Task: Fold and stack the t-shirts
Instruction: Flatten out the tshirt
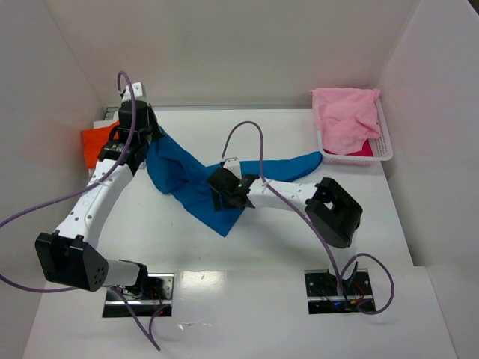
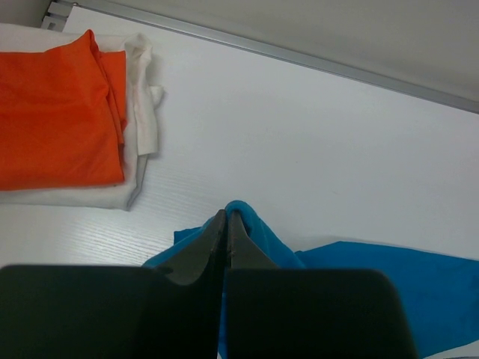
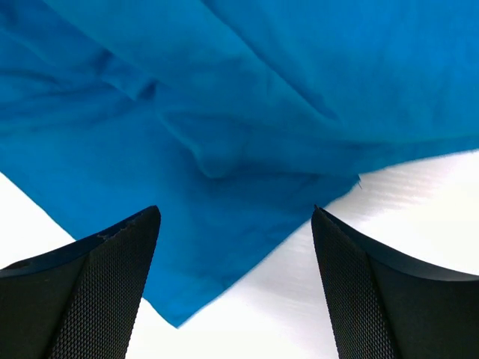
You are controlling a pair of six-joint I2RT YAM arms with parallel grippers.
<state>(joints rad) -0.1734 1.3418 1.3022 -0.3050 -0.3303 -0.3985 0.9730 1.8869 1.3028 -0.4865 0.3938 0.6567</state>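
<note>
Blue tee (image 1: 196, 183) lies rumpled in a diagonal band across the middle of the table (image 1: 247, 247). It runs from the far left toward the white basket (image 1: 385, 149) at the far right, and one pointed corner reaches toward the near side. Your left gripper (image 2: 227, 224) is clenched on a small peak of that cloth at its far-left end. Your right gripper (image 3: 233, 213) hovers over the near corner, fingers spread wide and grasping nothing. The left pinch looks thin, so a hard tug could let it slip free. A pull further left could drag blue cloth onto the folded orange tee (image 2: 56, 112) and the white cloth (image 2: 138, 127) beneath it, spoiling that stack. The fabric under your right fingers is creased, so closing there may catch more than one layer. The shirt's right tail ends just beside the basket holding the pink tee (image 1: 344, 116) and could tug at it. The far wall sits close behind your left gripper. Your open room is the bare near half of the table.
</note>
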